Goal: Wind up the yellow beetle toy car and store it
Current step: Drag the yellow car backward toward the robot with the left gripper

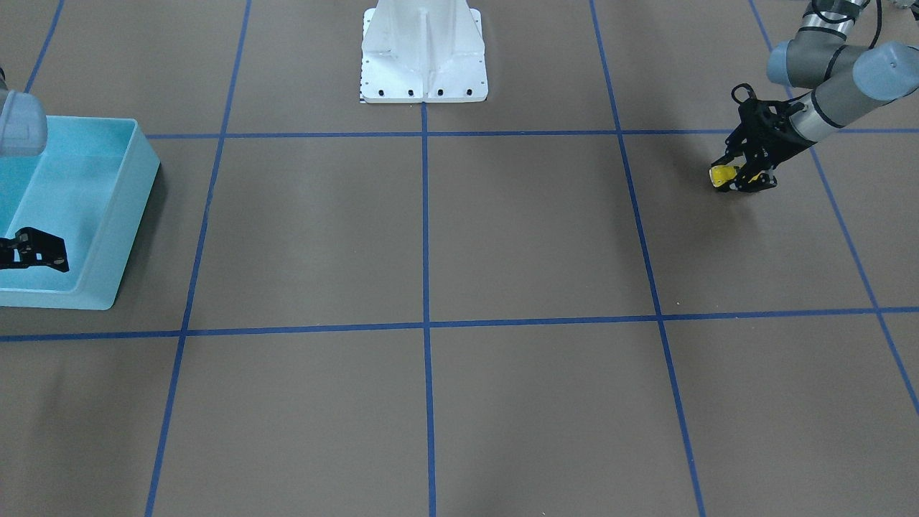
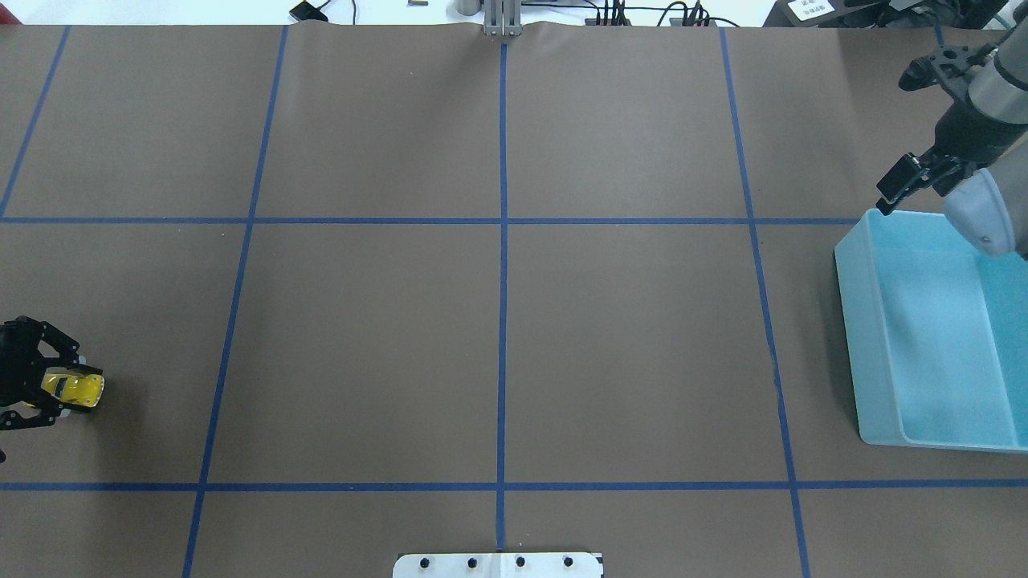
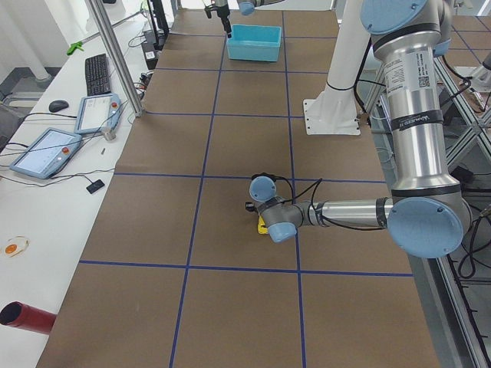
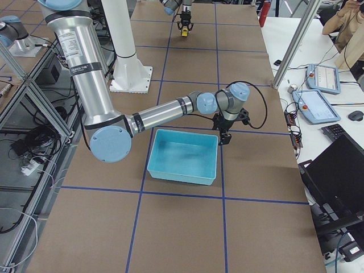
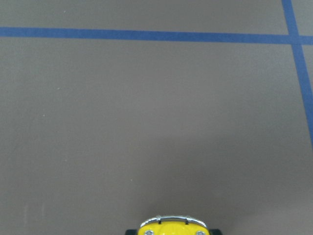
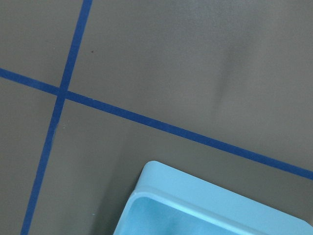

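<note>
The yellow beetle toy car [image 2: 78,388] sits at table level near the table's left edge, between the fingers of my left gripper [image 2: 68,391]. The gripper is closed on the car's sides. In the front-facing view the car [image 1: 722,174] pokes out of the left gripper [image 1: 734,179]. In the left wrist view only the car's nose and pale bumper [image 5: 171,226] show at the bottom edge. My right gripper [image 2: 894,190] hangs empty over the far corner of a light blue bin [image 2: 851,321], and its fingers are open. It also shows in the front-facing view [image 1: 43,253].
The light blue bin [image 1: 147,179] stands at the table's right end and looks empty; its corner shows in the right wrist view [image 6: 205,196]. The white robot base [image 1: 423,57] stands at the near middle. Blue tape lines grid the brown tabletop.
</note>
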`<state>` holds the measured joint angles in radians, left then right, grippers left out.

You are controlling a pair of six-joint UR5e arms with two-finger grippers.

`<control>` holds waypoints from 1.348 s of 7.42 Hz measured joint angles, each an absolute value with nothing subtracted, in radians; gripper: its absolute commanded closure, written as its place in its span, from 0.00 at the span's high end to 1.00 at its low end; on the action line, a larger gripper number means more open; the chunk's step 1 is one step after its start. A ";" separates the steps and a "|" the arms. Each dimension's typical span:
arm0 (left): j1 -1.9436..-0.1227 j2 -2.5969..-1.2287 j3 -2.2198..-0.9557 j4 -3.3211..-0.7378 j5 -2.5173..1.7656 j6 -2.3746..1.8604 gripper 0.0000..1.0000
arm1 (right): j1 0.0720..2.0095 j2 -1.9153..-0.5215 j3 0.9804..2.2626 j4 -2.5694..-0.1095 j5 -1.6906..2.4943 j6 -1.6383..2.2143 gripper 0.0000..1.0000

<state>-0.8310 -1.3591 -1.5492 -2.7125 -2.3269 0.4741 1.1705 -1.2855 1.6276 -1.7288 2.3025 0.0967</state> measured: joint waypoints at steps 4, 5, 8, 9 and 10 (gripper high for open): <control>-0.864 -1.359 -1.470 -2.805 -2.357 0.474 0.00 | 1.170 -1.285 1.628 -1.729 2.303 0.097 1.00; -0.875 -1.359 -1.461 -2.811 -2.365 0.476 0.00 | 1.170 -1.285 1.628 -1.729 2.303 0.097 1.00; -0.887 -1.354 -1.438 -2.838 -2.371 0.477 0.25 | 1.170 -1.285 1.628 -1.729 2.304 0.097 1.00; -0.891 -1.353 -1.429 -2.853 -2.372 0.475 0.99 | 1.170 -1.285 1.628 -1.729 2.304 0.097 1.00; -0.898 -1.352 -1.424 -2.865 -2.371 0.472 1.00 | 1.170 -1.285 1.629 -1.729 2.304 0.097 1.00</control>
<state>-0.8983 -1.3521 -1.4238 -2.8654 -2.3714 0.4717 1.1705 -1.2848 1.6288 -1.7288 2.3040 0.0967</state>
